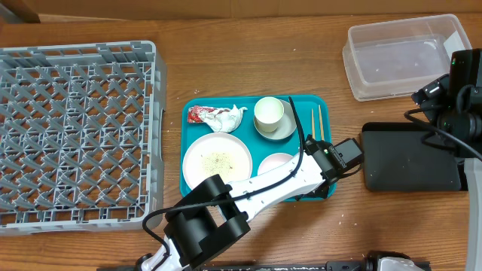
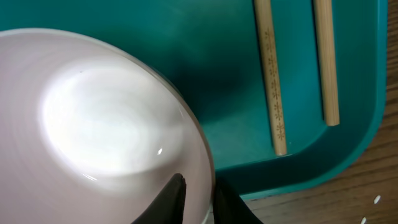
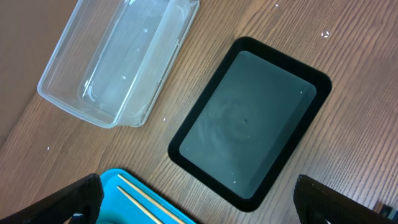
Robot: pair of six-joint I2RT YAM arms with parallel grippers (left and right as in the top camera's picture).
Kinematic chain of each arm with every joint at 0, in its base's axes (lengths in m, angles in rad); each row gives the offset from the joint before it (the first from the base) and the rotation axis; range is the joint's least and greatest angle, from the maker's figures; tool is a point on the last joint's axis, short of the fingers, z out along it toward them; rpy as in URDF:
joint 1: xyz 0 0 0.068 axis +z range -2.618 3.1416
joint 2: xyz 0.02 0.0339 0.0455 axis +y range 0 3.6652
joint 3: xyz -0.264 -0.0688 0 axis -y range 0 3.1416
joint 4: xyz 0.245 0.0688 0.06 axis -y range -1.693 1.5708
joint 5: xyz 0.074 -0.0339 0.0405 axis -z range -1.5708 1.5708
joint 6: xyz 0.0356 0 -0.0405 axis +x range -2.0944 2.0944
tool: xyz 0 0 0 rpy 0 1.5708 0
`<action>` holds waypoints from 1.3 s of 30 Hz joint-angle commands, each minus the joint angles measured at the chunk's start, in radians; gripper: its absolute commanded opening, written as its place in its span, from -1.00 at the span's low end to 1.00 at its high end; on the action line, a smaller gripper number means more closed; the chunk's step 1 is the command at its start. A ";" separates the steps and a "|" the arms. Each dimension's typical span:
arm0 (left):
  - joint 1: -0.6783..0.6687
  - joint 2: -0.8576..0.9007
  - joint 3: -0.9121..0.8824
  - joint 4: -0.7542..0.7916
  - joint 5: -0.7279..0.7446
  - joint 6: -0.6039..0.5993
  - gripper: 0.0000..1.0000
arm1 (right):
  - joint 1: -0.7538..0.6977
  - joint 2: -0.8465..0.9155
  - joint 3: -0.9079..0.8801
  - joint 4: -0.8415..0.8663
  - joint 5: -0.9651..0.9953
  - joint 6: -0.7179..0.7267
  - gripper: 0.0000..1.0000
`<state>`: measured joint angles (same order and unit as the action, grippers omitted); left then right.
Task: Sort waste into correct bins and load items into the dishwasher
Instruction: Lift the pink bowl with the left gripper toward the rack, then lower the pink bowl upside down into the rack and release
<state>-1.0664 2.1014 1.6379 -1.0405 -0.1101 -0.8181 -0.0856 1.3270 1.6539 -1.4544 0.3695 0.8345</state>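
Observation:
The pale pink bowl (image 2: pixel 106 118) sits at the front right of the teal tray (image 1: pixel 194 175). My left gripper (image 2: pixel 200 180) is closing on the bowl's rim, one finger inside and one outside. Two wooden chopsticks (image 2: pixel 272 81) lie just right of the bowl. The large plate (image 1: pixel 217 159) carries rice-like crumbs. A white cup (image 1: pixel 268 111) stands on the small plate (image 1: pixel 285 130). The red wrapper (image 1: pixel 198 114) and the white tissue (image 1: pixel 228 117) lie at the tray's back left. My right gripper (image 3: pixel 199 202) hangs open and holds nothing, above the black tray (image 3: pixel 249 118).
The grey dish rack (image 1: pixel 75 132) fills the left side of the table. The clear tub (image 1: pixel 407 56) stands at the back right, with the black tray (image 1: pixel 410 159) in front of it. My right arm (image 1: pixel 458 94) reaches in over the right edge.

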 commanded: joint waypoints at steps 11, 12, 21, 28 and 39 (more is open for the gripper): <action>-0.032 0.014 0.029 -0.012 -0.020 -0.013 -0.92 | -0.006 -0.001 0.008 0.005 0.003 0.004 0.99; -0.029 0.008 0.063 -0.047 -0.022 -0.012 -0.92 | -0.006 -0.001 0.008 0.005 0.003 0.004 0.99; 0.070 -0.099 0.455 -0.339 -0.032 0.224 -0.92 | -0.006 -0.001 0.008 0.005 0.003 0.004 0.99; 0.383 -0.266 0.558 -0.349 -0.049 0.451 -0.92 | -0.006 -0.001 0.008 0.005 0.003 0.004 0.99; 1.206 -0.237 0.557 -0.348 0.842 0.927 -0.92 | -0.006 -0.001 0.008 0.005 0.003 0.004 0.99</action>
<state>-0.0387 1.8271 2.1876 -1.3735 0.2481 -0.1562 -0.0856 1.3270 1.6539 -1.4532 0.3698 0.8341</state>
